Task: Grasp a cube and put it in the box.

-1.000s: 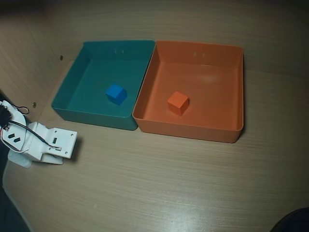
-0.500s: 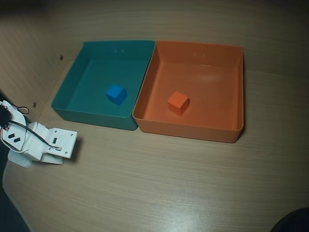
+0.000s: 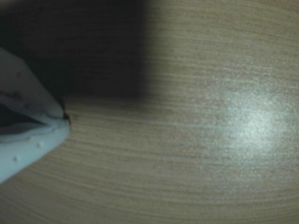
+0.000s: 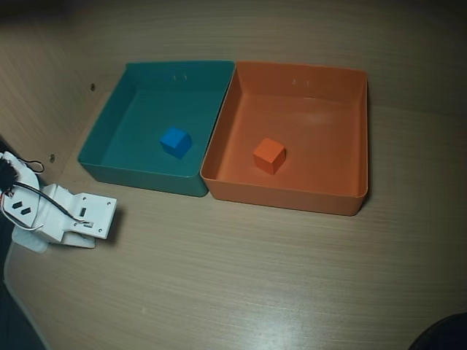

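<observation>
Two gripper (image 3: 65,120) fingers closed, holding nothing

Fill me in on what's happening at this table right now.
Nothing is being handled at the moment. The orange cube sits inside the orange box, and a blue cube sits inside the teal box beside it. The arm is off at the left edge of the overhead view, away from both boxes. In the wrist view the gripper looks closed and empty, over bare wooden table.
</observation>
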Controlling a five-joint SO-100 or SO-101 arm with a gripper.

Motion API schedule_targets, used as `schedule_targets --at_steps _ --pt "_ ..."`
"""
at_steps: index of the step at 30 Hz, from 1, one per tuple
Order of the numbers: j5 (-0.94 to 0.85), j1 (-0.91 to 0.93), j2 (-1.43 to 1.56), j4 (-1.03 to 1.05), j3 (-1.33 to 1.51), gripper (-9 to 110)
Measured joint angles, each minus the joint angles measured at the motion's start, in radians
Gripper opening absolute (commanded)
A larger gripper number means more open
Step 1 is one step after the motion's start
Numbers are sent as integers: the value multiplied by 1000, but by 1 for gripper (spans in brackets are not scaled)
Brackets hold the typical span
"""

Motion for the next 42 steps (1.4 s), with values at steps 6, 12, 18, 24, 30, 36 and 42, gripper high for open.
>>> schedule_targets --at_steps 6,12,18,24,30,36,42 --pt "0 0 0 0 0 -4" --pt "0 0 0 0 0 -4" --pt "0 0 0 0 0 -4" --pt "0 0 0 0 0 -4" --pt "0 0 0 0 0 -4" --pt "0 0 0 0 0 -4" --pt "0 0 0 0 0 -4"
